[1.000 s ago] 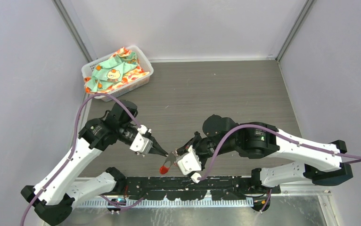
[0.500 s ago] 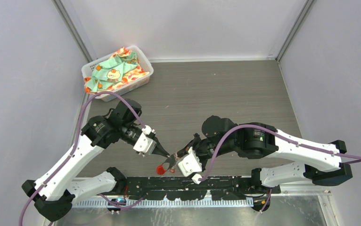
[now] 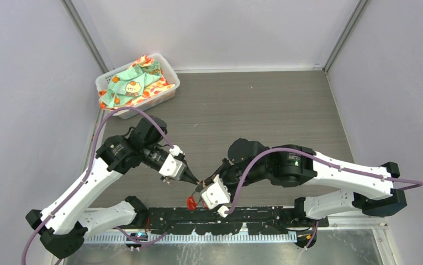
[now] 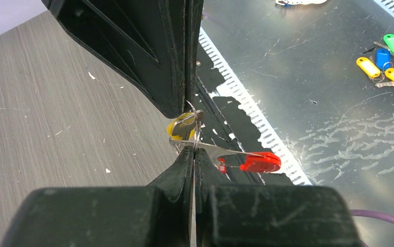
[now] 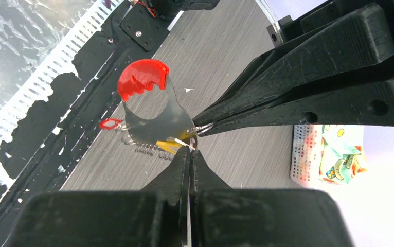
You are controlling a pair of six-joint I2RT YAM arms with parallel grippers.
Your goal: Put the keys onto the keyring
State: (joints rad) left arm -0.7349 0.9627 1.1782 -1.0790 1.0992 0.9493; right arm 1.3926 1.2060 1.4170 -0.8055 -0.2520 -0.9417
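Tips nose to nose: left gripper pressed together, pinching the keyring, whose red crescent end dangles just below both tips; right gripper squeezed tight on the yellow key, which touches the keyring right at its fingertips

White basket, patterned cloth, grey table

- Keyring: a loop, bright red crescent on one end and silvery elsewhere, held up off the worktop, its silvery end pinched in the closed left fingers.
- Yellow-headed key: against the loop's edge, pinched by the closed right fingers.
- Red-tagged key: small, just beside the loop; whether it is attached is unclear.
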